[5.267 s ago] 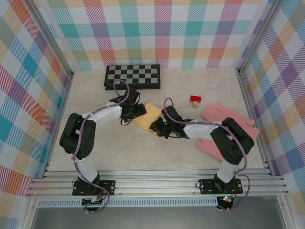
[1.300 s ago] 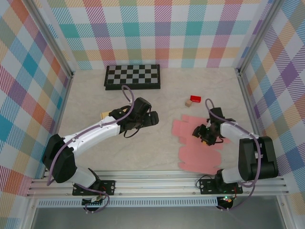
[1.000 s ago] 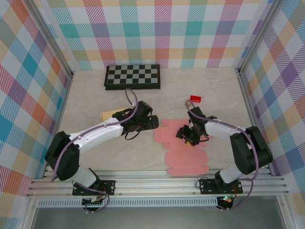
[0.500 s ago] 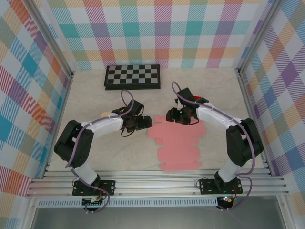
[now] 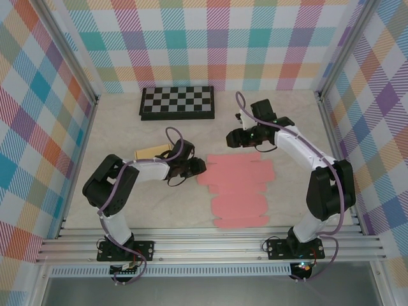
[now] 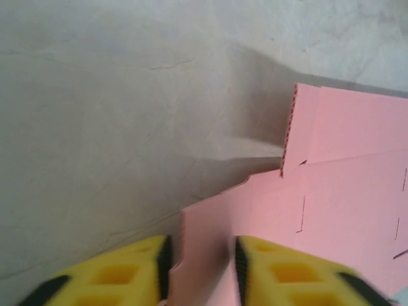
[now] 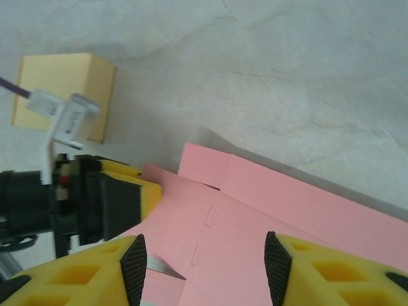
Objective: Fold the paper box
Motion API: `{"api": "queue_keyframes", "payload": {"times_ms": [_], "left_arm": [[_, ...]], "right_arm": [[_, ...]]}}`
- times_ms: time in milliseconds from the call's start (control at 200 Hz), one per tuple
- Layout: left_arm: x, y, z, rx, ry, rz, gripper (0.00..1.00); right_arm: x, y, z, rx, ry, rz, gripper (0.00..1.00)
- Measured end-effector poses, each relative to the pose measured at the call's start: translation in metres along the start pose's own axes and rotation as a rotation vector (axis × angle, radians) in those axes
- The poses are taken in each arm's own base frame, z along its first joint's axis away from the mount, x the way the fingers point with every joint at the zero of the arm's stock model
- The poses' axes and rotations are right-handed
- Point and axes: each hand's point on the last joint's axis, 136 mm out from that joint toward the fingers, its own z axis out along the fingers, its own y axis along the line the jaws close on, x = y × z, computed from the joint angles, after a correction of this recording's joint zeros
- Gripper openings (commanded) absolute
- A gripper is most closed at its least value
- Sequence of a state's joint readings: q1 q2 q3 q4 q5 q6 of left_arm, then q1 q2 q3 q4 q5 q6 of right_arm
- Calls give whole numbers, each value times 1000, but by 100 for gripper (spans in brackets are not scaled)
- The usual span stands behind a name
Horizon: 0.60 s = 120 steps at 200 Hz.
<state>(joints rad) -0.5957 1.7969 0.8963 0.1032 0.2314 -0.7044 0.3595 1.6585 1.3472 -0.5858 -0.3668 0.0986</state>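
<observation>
1. Nearest, the pink paper box (image 5: 239, 191) lies flat on the table (image 5: 127, 204), right of centre.
2. Left fingers (image 5: 199, 167) grasp its left-edge flap.
3. Right fingers (image 5: 232, 138), spread and holding nothing, hang just beyond its far edge.
4. Farthest, a chessboard (image 5: 178, 102).

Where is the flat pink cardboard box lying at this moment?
The pink box lies flat, slightly right of centre in the top view, its left edge at the left hand and the right hand just beyond its far edge.
</observation>
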Motion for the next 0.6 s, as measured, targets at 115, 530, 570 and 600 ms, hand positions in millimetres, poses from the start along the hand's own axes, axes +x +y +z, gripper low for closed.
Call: {"api": "queue_keyframes", "payload": {"times_ms": [115, 530, 570, 600], "left_arm": [[-5, -18, 0, 57, -16, 34, 0], [-70, -104, -125, 120, -357, 616, 0], [-74, -110, -140, 121, -400, 672, 0], [-75, -113, -150, 120, -431, 714, 0]], "right_arm": [[-22, 11, -9, -58, -42, -102, 56], [-39, 44, -42, -151, -141, -831, 55], [-40, 47, -47, -151, -143, -894, 55], [-42, 49, -50, -149, -146, -939, 55]]}}
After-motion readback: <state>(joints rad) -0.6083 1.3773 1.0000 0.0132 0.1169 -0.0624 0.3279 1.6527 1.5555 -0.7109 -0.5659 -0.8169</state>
